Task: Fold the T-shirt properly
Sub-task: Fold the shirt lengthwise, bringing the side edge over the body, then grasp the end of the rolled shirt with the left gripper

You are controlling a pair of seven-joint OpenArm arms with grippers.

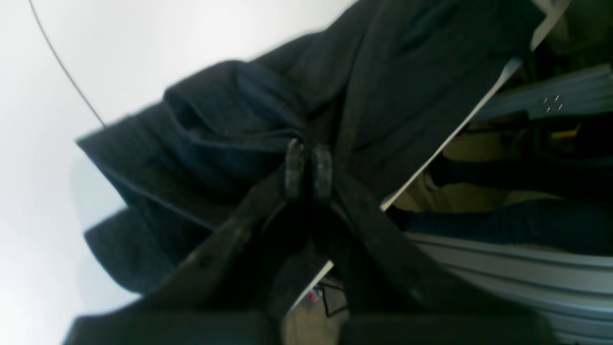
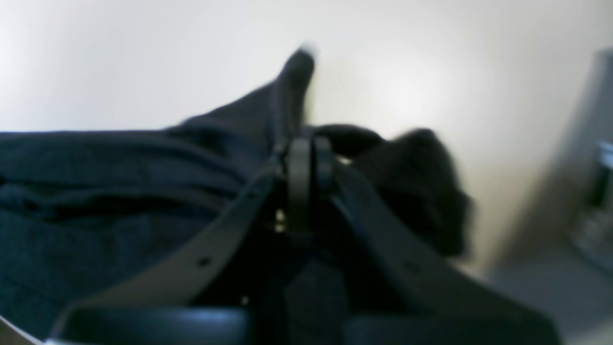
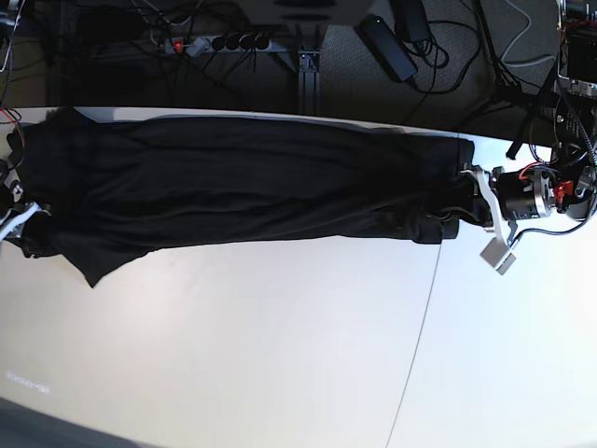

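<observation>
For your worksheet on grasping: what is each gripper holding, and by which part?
Both hold the T-shirt, stretched across the table. The left gripper pinches bunched fabric at one end; the right gripper pinches the opposite end.

your right hand and the t-shirt around it smeared by blur in the right wrist view, that arm cut off at the base view's left edge, left wrist view soft too, clutter past the surface edge unreadable, the shirt's print hidden from you
</observation>
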